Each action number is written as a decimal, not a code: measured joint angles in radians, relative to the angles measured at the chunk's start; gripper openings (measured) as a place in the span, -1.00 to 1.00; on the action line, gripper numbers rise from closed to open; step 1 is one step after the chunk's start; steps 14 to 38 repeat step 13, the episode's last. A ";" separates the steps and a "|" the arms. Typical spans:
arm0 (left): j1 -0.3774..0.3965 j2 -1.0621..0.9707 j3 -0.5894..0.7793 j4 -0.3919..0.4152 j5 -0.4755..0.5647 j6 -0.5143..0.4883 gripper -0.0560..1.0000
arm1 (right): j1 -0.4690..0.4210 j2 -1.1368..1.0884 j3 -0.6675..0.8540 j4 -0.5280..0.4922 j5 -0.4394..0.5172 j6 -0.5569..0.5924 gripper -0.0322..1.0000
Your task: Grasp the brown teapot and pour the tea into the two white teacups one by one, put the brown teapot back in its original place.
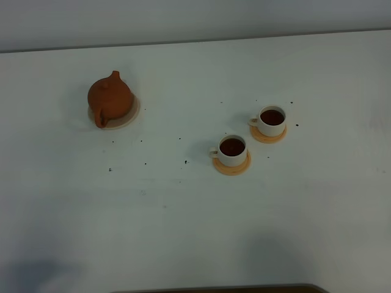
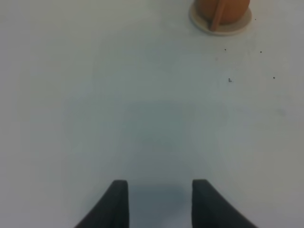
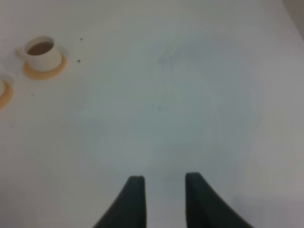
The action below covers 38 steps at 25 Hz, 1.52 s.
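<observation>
The teapot (image 1: 110,97) sits on its saucer (image 1: 129,117) toward the far left of the surface (image 1: 183,213), and I judge it rigid, fairly heavy, breakable clay, best taken by the loop handle. Both cups (image 1: 233,150) (image 1: 271,121) hold dark tea on their coasters. My left hand (image 2: 156,199) and right hand (image 3: 164,194) hang released and empty; the left wrist view cuts off the teapot's top, and the high camera shows neither arm.

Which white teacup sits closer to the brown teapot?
The small white ceramic teacup nearer the camera; the other white cup stands farther right of the round orange-brown clay teapot.
</observation>
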 joint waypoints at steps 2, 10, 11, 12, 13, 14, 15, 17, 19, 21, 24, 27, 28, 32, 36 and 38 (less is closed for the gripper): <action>0.000 0.000 0.000 0.000 0.000 0.000 -0.22 | 0.000 0.000 0.000 0.000 0.000 0.000 -0.47; 0.000 0.000 0.000 0.000 0.000 0.001 -0.22 | 0.000 0.000 0.000 0.000 0.000 0.000 -0.47; 0.000 0.000 0.000 0.000 0.000 0.001 -0.22 | 0.000 0.000 0.000 0.000 0.000 0.000 -0.47; 0.000 0.000 0.000 0.000 0.000 0.001 -0.22 | 0.000 0.000 0.000 0.000 0.000 0.000 -0.47; 0.000 0.000 0.000 0.000 0.000 0.001 -0.22 | 0.000 0.000 0.000 0.000 0.000 0.000 -0.47; 0.000 0.000 0.000 0.000 0.000 0.001 -0.22 | 0.000 0.000 0.000 0.000 0.000 0.000 -0.47; 0.000 0.000 0.000 0.000 0.000 0.001 -0.22 | 0.000 0.000 0.000 0.000 0.000 0.000 -0.47; 0.000 0.000 0.000 0.000 0.000 0.001 -0.22 | 0.000 0.000 0.000 0.000 0.000 0.000 -0.47; 0.000 0.000 0.000 0.000 0.000 0.001 -0.22 | 0.000 0.000 0.000 0.000 0.000 0.000 -0.47; 0.000 0.000 0.000 0.000 0.000 0.001 -0.22 | 0.000 0.000 0.000 0.000 0.000 0.000 -0.47; 0.000 0.000 0.000 0.000 0.000 0.001 -0.22 | 0.000 0.000 0.000 0.000 0.000 0.000 -0.47; 0.000 0.000 0.000 0.000 0.000 0.001 -0.22 | 0.000 0.000 0.000 0.000 0.000 0.000 -0.47; 0.000 0.000 0.000 0.000 0.000 0.001 -0.22 | 0.000 0.000 0.000 0.000 0.000 0.000 -0.47; 0.000 0.000 0.000 0.000 0.000 0.001 -0.22 | 0.000 0.000 0.000 0.000 0.000 0.000 -0.47; 0.000 0.000 0.000 0.000 0.000 0.001 -0.22 | 0.000 0.000 0.000 0.000 0.000 0.000 -0.47; 0.000 0.000 0.000 0.000 0.000 0.001 -0.22 | 0.000 0.000 0.000 0.000 0.000 0.000 -0.47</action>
